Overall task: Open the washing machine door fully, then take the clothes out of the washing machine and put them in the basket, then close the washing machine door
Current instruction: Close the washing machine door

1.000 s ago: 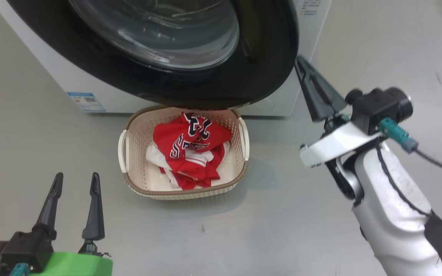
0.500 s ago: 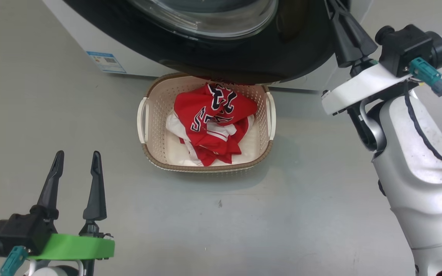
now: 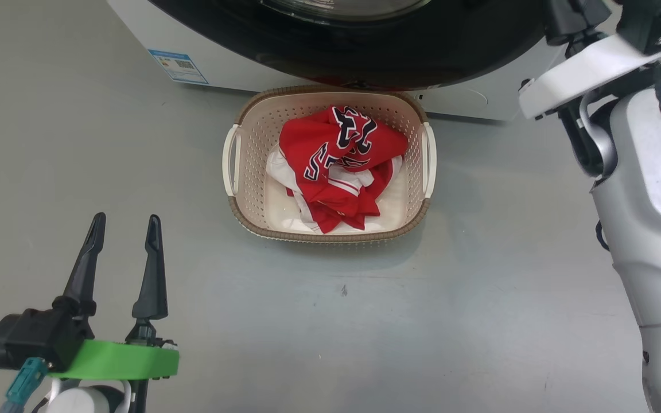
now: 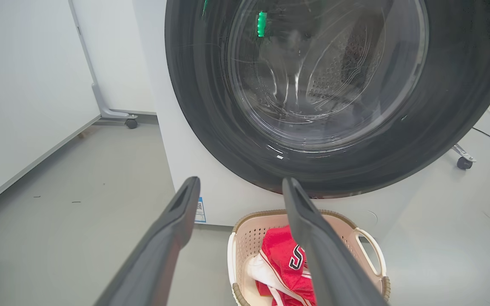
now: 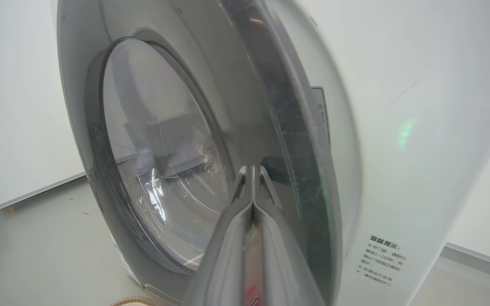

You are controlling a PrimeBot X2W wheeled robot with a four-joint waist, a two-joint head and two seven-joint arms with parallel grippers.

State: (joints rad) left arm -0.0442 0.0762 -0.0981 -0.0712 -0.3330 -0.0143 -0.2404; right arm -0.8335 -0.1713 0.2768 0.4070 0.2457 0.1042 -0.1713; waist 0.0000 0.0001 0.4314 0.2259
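Observation:
The cream basket (image 3: 238,195) stands on the floor in front of the white washing machine (image 3: 233,69), with the red clothes (image 3: 336,166) piled inside. The glossy black washing machine door (image 3: 376,51) lies swung against the machine's front; I cannot tell whether it is latched. My right gripper (image 5: 252,171) is shut and empty, its tips against the door (image 5: 287,127) on the dark ring near its right edge. My left gripper (image 3: 127,222) hangs open and empty at the lower left, well short of the basket. In the left wrist view the open left gripper (image 4: 240,182) faces the door (image 4: 211,119), basket (image 4: 368,238) and clothes (image 4: 281,259).
My pale right forearm (image 3: 646,201) fills the right side of the head view. A blue label (image 3: 178,66) marks the machine's lower front. White wall panels on castors (image 4: 131,123) stand to the machine's left, and another castor (image 4: 464,162) and a cable lie to its right.
The head camera has shifted, so the basket sits higher and further right in the picture. My right gripper has pushed further toward the machine along the door's right edge. The left gripper stays open.

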